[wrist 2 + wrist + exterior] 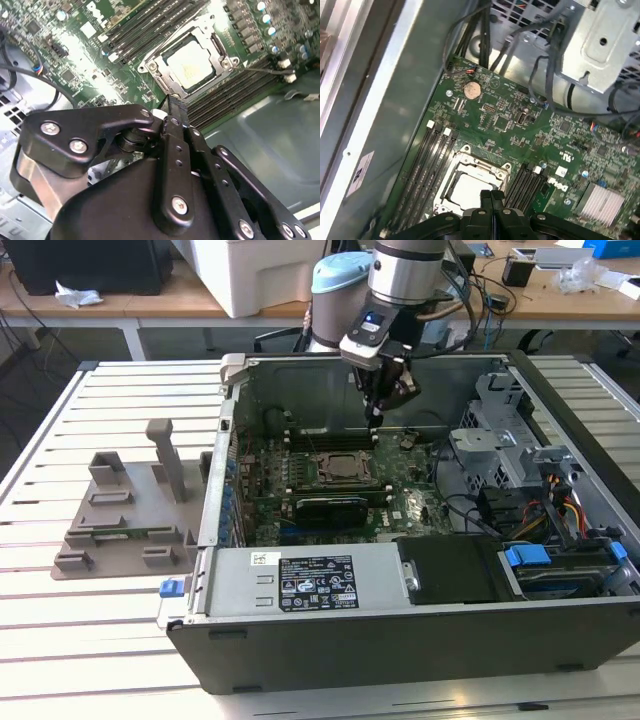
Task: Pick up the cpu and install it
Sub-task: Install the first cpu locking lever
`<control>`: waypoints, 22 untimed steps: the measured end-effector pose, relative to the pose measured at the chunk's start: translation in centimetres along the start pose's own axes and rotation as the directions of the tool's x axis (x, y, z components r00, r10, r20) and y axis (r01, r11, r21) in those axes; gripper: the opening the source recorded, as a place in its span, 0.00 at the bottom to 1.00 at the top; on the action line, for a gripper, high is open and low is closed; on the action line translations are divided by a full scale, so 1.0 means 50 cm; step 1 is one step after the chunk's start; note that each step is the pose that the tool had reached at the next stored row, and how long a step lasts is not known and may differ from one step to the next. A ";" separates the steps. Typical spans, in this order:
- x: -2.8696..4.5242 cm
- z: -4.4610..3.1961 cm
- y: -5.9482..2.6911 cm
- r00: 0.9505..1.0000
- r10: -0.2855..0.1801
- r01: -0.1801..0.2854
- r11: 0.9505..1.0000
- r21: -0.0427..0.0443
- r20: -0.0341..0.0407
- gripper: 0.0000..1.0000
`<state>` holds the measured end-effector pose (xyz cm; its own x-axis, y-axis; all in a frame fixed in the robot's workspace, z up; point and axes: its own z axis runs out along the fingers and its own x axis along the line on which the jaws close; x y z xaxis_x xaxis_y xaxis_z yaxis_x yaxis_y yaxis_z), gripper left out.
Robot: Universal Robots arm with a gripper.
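End effector (378,416) is hanging inside the open computer case (400,640), with its two black fingertips (487,197) pressing together and nothing showing between them. In the exterior view it is hovering at about one o'clock from the processor socket (345,468), over the green motherboard (405,512).

The cpu (192,65) is sitting flat in that socket with its silver-white top facing up, and a metal frame (150,67) is lying around it. In both wrist views the closed tips are pointing down near one corner of this frame, beside the chip and not on it. Whether they are touching the board I cannot tell.

Rows of dark memory slots (427,160) are running along two opposite sides of the socket. In the first wrist view a round coin battery (471,90) is sitting on the board well apart from the socket, and a finned silver heatsink (602,205) is showing near the board's edge.

In the exterior view a black card is lying at six o'clock from the socket, just beside it. A grey plastic tray (120,530) is resting on the slatted worktop (100,640) at nine o'clock from the case.
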<state>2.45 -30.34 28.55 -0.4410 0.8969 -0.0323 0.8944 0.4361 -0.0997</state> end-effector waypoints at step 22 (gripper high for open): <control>0.000 0.000 0.000 0.915 -0.401 0.401 0.916 -0.008 0.040 0.11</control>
<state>2.45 -30.34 28.55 -0.7650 0.6434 -0.0294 0.6428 0.7599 -0.0962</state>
